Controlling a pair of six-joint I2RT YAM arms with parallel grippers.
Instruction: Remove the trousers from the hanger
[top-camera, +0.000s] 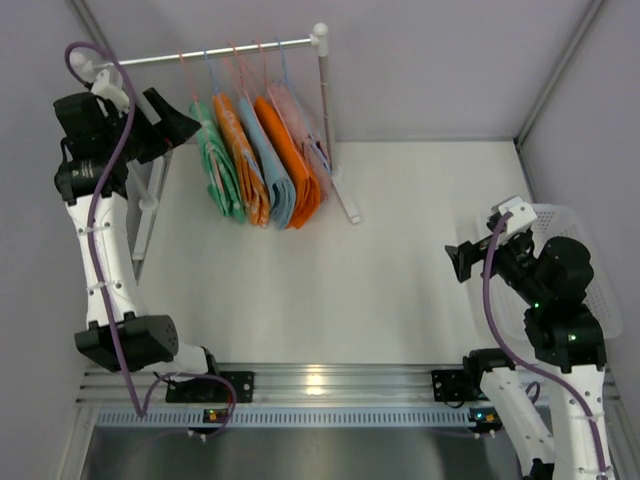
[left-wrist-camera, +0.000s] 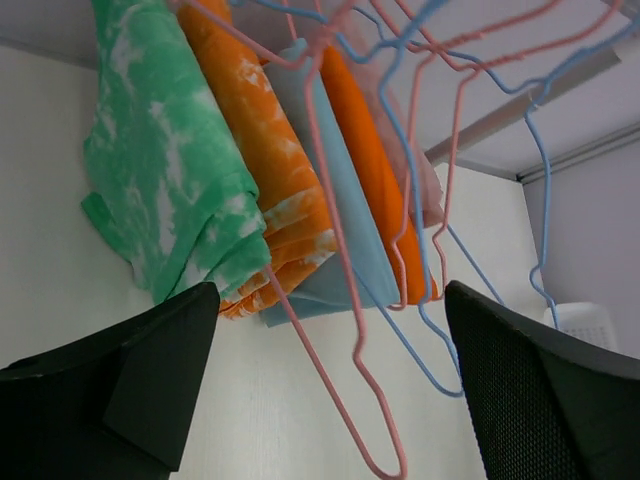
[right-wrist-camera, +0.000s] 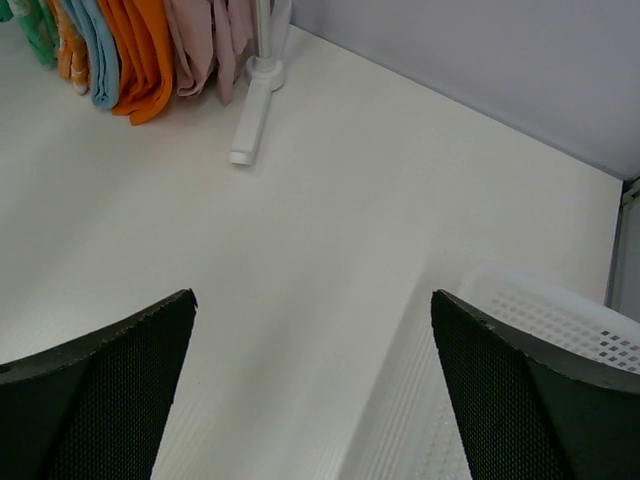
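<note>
Left end effector (top-camera: 176, 122) jaws apart, empty, just left of trousers (top-camera: 222, 165). Trousers leftmost on far rail (top-camera: 240, 49), draped over hanger (top-camera: 186, 80), long axis hanging down. Right end effector (top-camera: 462, 262) apart, well away near right. Left arm nearer.

The left arm (top-camera: 100, 250) stretches far forward along the left side, its wrist turned to the right and its jaws spread wide and empty, while the right arm (top-camera: 560, 300) sits folded near its base, wrist pointing left, jaws equally wide, holding nothing.
</note>
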